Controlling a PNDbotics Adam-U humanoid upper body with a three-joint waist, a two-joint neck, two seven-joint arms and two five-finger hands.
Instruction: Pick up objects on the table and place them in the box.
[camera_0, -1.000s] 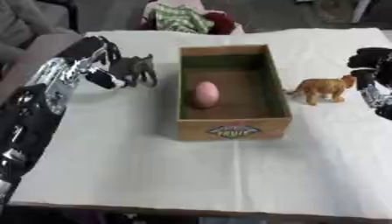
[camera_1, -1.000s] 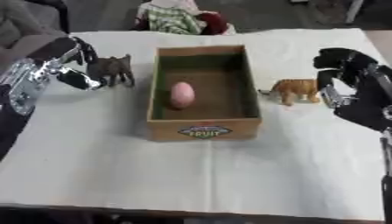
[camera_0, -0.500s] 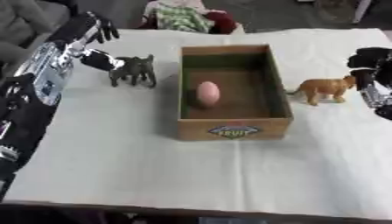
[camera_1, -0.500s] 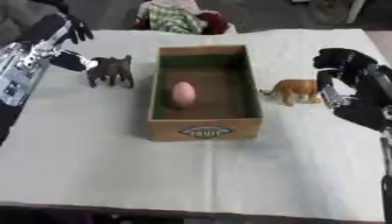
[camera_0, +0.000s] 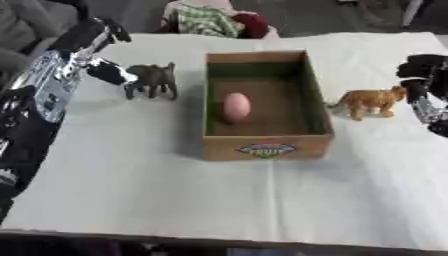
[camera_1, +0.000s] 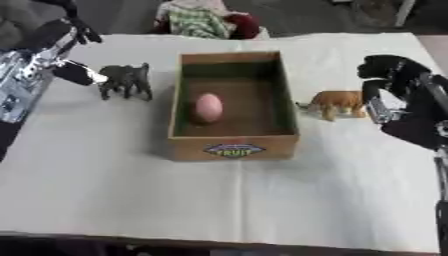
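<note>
Two toy animals out on the white table (camera_0: 175, 190), one pink egg (camera_0: 236, 106) inside one open cardboard box (camera_0: 267, 146) at centre. Left hand (camera_1: 72, 50) raised at far left, fingers spread, holding nothing, just beside a dark grey animal (camera_1: 126, 79) standing upright. Right of the box, an orange animal (camera_1: 337, 103), also upright. Right hand (camera_1: 394, 82) near it, fingers curled, empty.
</note>
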